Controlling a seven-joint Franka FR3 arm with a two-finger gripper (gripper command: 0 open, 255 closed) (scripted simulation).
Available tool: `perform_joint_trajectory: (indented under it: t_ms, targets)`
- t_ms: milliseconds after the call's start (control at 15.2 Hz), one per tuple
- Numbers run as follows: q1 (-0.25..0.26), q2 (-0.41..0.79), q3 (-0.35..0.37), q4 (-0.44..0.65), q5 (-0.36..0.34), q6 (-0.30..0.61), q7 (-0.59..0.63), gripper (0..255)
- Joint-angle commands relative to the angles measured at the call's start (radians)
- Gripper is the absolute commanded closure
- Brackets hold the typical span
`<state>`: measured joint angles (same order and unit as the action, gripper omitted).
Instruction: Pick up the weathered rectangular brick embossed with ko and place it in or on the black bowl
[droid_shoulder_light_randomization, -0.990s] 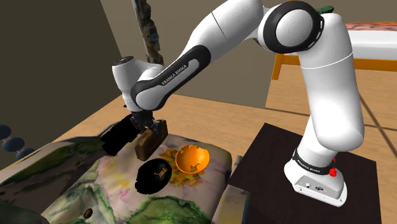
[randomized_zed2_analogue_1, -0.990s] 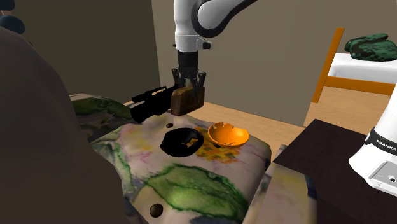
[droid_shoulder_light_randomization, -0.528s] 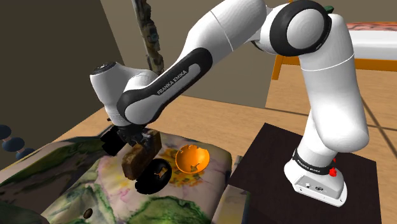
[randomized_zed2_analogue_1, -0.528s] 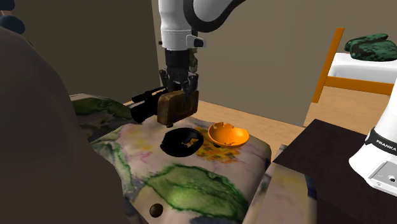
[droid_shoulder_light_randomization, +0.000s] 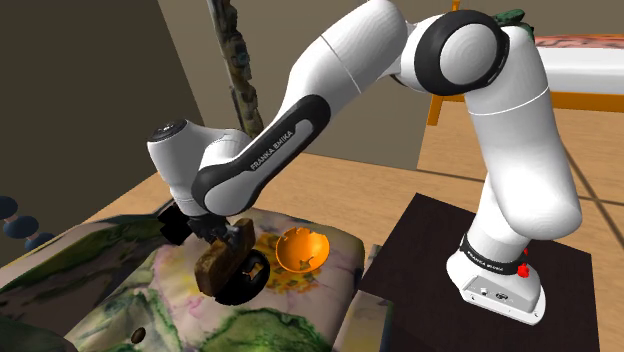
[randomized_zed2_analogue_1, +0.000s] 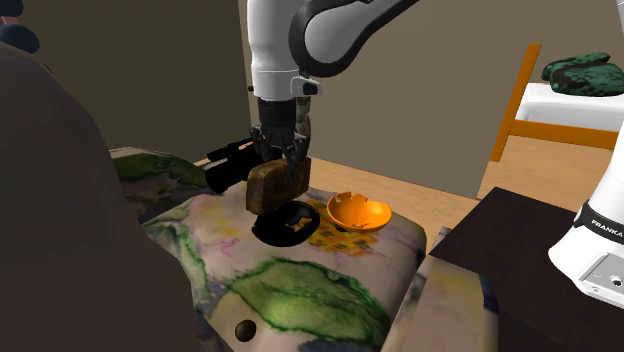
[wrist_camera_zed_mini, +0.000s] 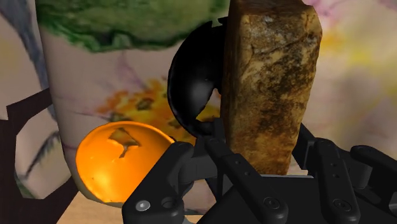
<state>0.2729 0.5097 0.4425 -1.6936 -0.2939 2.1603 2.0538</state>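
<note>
The pincer (randomized_zed2_analogue_1: 285, 158) is clamped on the brown, weathered brick (randomized_zed2_analogue_1: 277, 187), its two black fingers gripping the upper edge. The brick's long axis runs roughly level, above the flower-patterned bench (randomized_zed2_analogue_1: 300, 290). In the second exterior view, the brick hangs left of centre, right over the black bowl (randomized_zed2_analogue_1: 290, 228). Its lower edge covers the bowl's left part, and it seems just clear of the rim, though I cannot tell for sure. In the shoulder view the brick (droid_shoulder_light_randomization: 221, 263) slants to the lower left, with the bowl (droid_shoulder_light_randomization: 252, 281) peeking out beneath it. The orange bowl (randomized_zed2_analogue_1: 357, 211) sits just to the right, beside the black one. My judgement is that the coming move is a short straight descent, then release.
</note>
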Motion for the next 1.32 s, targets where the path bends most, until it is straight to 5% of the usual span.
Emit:
perform_joint_trajectory:
  t_ms: [0,1188,1254]
  targets:
    - [0.002,0.013,-0.005,-0.008,-0.008,0.022,0.005,255]
    - [0.018,0.088,-0.031,-0.031,-0.049,0.115,0.032,255]
    - [0.017,0.088,-0.032,-0.032,-0.049,0.116,0.031,0]
